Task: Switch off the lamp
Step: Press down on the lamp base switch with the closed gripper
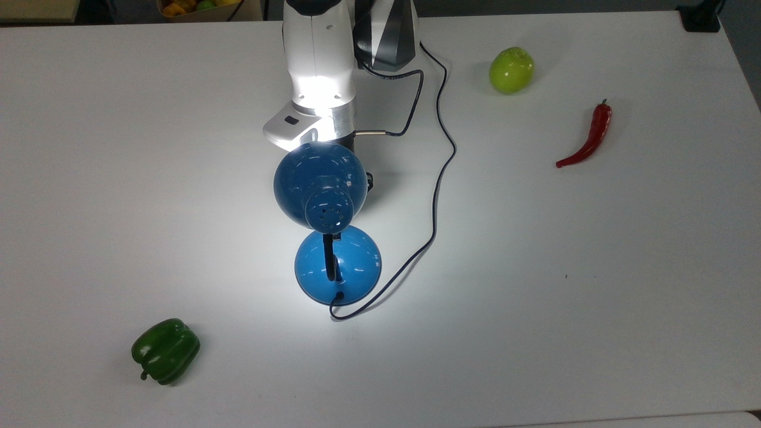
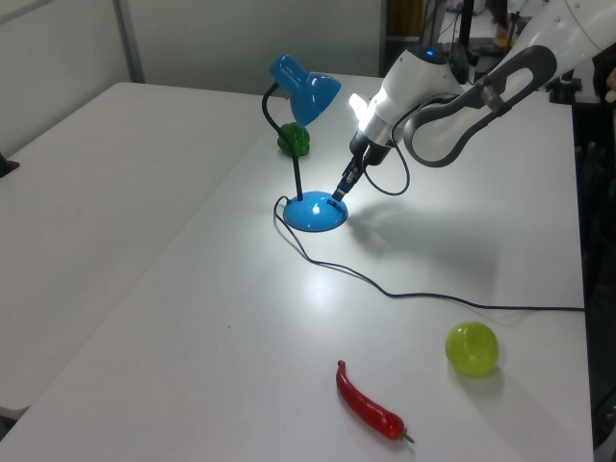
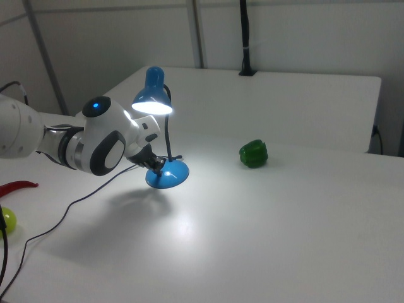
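1 glossy blue lamp [image 2: 306, 144], domed shade lit, claw [image 2: 339, 192] at round base, shut

A white table [image 1: 594, 297] stands before pale wall panels [image 3: 303, 31] with dark posts.

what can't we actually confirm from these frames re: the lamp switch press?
- Pincer tips: shut in the left view, but in the top view the lamp shade covers them.
- Contact with the lamp base: the tips are right at its rim, but whether they touch is unclear.
- Switch on the base: visible in the left view, but whether it is pressed is unclear; the arm blocks that side in the right view.
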